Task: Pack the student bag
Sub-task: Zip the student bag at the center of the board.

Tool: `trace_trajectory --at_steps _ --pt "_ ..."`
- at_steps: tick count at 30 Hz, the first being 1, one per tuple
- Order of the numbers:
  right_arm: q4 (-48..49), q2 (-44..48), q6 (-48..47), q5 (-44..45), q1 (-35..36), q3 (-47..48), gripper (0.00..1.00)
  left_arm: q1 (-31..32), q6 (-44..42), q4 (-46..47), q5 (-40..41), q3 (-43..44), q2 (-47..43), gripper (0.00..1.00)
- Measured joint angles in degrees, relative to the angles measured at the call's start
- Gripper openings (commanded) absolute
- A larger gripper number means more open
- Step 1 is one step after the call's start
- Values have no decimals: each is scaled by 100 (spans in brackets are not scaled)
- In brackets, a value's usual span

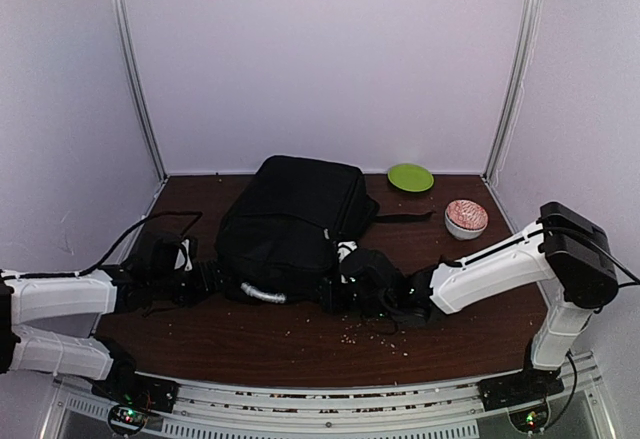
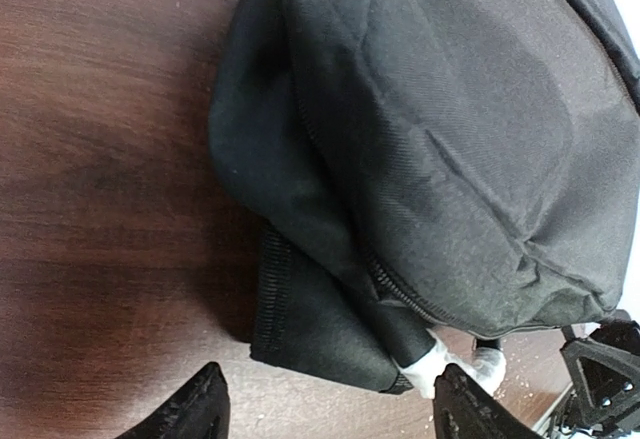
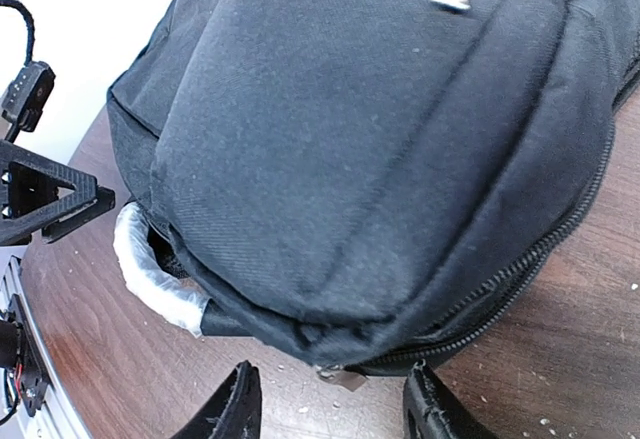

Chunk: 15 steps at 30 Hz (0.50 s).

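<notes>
Near edge of table (image 1: 300, 344): bare strip with scattered crumbs, open wood to the left. Left gripper (image 1: 205, 281) spread wide and empty beside student bag (image 1: 290, 219); right gripper (image 3: 332, 379) parted, grasping nothing, straddling zip pull (image 3: 340, 377). Bag flat at mid-table, black, grey-white handle (image 1: 262, 293) facing arms. Far right: bowl (image 1: 466, 217), green plate (image 1: 410, 177).

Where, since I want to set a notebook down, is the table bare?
Bare: the front strip of table between bag and near edge, crumbs only; the back-left corner beside the bag. Crowded: back right, with plate and bowl.
</notes>
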<state>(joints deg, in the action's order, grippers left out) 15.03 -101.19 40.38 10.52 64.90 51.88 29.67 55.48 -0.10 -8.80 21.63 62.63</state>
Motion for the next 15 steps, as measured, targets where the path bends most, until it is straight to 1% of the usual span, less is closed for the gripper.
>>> trace_trajectory --at_steps 2,15 --pt "-15 -44 -15 0 4 46 46 0 24 63 -42 0 44 71" --pt "-350 -330 -94 133 7 175 29 0 44 199 -118 37 197 71"
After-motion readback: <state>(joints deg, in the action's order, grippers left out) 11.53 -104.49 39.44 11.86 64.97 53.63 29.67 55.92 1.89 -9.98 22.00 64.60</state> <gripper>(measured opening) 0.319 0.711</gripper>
